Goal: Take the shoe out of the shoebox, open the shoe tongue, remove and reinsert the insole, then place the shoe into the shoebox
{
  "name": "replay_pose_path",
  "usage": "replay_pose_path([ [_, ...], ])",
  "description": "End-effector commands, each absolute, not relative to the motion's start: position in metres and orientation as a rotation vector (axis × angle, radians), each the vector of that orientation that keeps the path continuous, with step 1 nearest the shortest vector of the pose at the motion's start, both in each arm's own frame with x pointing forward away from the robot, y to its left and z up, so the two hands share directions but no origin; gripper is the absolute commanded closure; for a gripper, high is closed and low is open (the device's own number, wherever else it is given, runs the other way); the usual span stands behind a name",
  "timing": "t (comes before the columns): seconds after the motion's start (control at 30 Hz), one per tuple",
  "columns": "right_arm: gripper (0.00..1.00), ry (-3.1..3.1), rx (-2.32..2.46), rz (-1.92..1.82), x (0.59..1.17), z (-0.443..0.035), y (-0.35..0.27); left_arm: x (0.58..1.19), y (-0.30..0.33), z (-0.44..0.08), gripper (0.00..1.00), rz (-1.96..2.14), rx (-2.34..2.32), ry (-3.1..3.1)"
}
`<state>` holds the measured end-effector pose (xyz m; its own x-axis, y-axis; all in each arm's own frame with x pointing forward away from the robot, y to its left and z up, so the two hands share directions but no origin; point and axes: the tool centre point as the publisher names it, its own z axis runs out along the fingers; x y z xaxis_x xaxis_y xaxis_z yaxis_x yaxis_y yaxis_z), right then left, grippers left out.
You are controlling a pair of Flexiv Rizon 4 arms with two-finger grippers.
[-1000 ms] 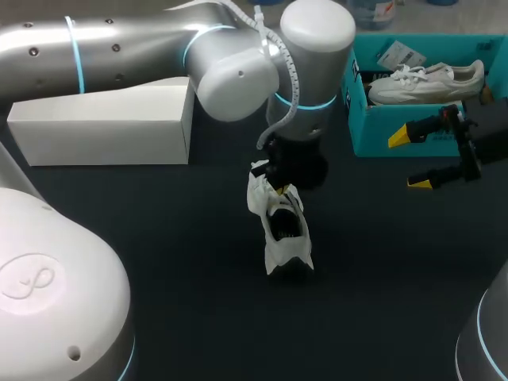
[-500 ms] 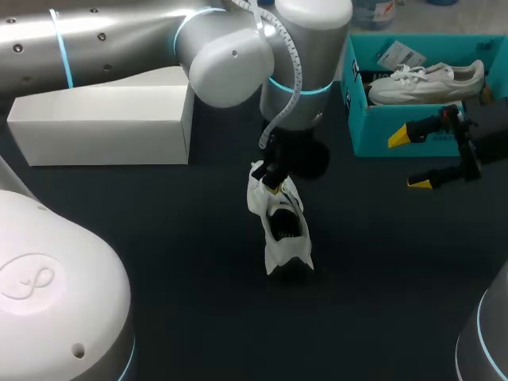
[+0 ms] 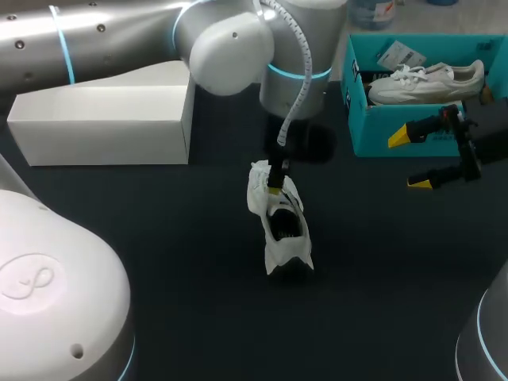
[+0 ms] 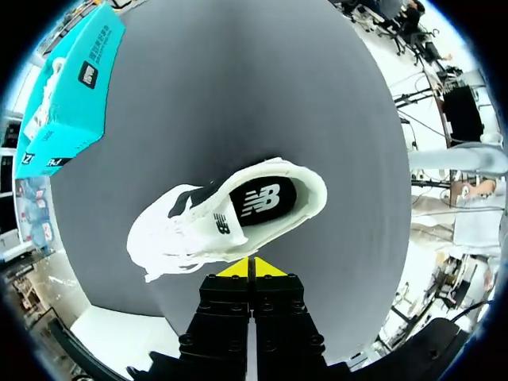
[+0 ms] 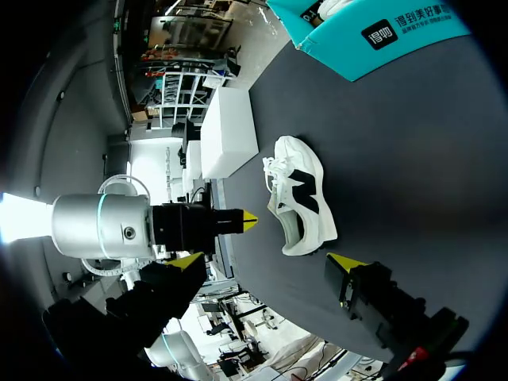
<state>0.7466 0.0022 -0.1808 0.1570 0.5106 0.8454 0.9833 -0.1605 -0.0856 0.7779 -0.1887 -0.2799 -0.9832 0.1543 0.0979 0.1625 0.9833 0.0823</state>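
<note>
The left arm has lifted back from the white shoe (image 3: 279, 224). The left claw (image 3: 275, 181), tips pressed together and holding nothing, hangs close over it. The shoe rests on the dark tabletop (image 3: 159, 262), outside the teal shoebox (image 3: 379, 133). The right claw (image 3: 416, 159) is spread apart, empty, beside that box.

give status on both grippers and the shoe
Left gripper shut, empty, close to shoe. Right gripper open by shoebox. Shoe out on table; nothing blocking.
</note>
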Motion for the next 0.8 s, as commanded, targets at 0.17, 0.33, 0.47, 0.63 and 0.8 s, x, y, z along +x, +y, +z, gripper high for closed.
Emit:
replay_pose_path([
  [0.17, 0.0, -1.431, -1.769, -0.894, 0.747, -0.181, 0.003, 0.749, -0.192, -0.265, 1.0, 0.191, 0.399, -2.995],
  [0.33, 0.0, -1.431, -1.769, -0.894, 0.747, -0.181, 0.003, 0.73, -0.192, -0.27, 0.61, 0.222, 0.31, -2.978],
  [0.47, 0.0, -1.431, -1.769, -0.894, 0.747, -0.181, 0.003, 0.721, -0.196, -0.277, 0.0, 0.198, 0.191, -2.995],
  [0.63, 0.0, -1.431, -1.769, -0.894, 0.747, -0.181, 0.003, 0.713, -0.203, -0.292, 0.0, 0.115, 0.068, -3.057],
  [0.8, 0.0, -1.431, -1.769, -0.894, 0.747, -0.181, 0.003, 0.711, -0.21, -0.303, 0.0, 0.092, 0.018, -3.057],
])
